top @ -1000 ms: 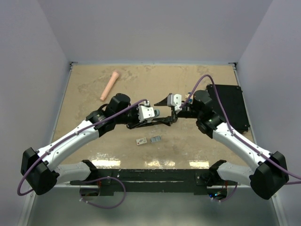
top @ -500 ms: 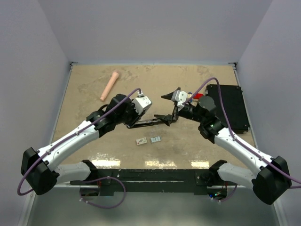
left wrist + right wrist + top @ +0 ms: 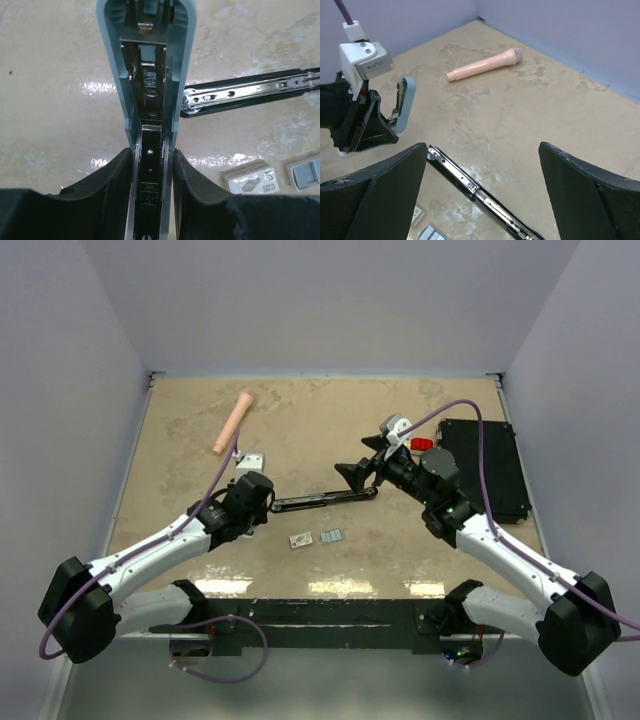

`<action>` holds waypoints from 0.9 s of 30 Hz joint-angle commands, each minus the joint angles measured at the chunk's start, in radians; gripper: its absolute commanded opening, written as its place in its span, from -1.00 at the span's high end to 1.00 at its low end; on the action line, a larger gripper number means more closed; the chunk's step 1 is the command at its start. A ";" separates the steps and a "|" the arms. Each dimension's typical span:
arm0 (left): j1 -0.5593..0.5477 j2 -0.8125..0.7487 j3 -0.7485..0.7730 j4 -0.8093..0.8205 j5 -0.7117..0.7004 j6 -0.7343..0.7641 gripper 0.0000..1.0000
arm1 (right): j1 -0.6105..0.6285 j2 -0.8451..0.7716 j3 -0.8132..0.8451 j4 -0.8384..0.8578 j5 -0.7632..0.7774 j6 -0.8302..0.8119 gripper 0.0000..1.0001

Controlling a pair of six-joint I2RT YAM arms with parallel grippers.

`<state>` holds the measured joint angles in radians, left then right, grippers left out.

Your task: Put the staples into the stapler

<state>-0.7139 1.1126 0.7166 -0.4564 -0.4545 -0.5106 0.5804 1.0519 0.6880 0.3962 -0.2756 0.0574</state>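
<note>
White staple box (image 3: 299, 539) beside grey tray (image 3: 331, 535), stapler (image 3: 322, 500) hinged open

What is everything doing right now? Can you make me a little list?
Left tool: shut on the light blue plastic stapler, opened up
Right tool: open, holding nothing
Long black and silver metal bar: flat on the tan table
Tiny white cardboard box with red print: beside the small grey-blue tray, not touching
Peach microphone-shaped stick: far left, untouched
</note>
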 commanded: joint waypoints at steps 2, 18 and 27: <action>0.007 0.001 -0.080 0.044 -0.156 -0.328 1.00 | -0.004 -0.006 0.032 -0.020 0.058 0.033 -0.97; 0.004 0.246 -0.114 0.179 -0.233 -0.569 1.00 | -0.004 0.013 0.027 -0.040 0.044 0.012 -0.97; -0.015 0.319 -0.152 0.234 -0.223 -0.612 0.84 | -0.004 0.036 0.034 -0.039 0.018 0.007 -0.97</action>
<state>-0.7166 1.4090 0.5907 -0.2821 -0.6613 -1.0676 0.5804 1.0771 0.6888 0.3504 -0.2314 0.0700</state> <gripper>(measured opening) 0.389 0.986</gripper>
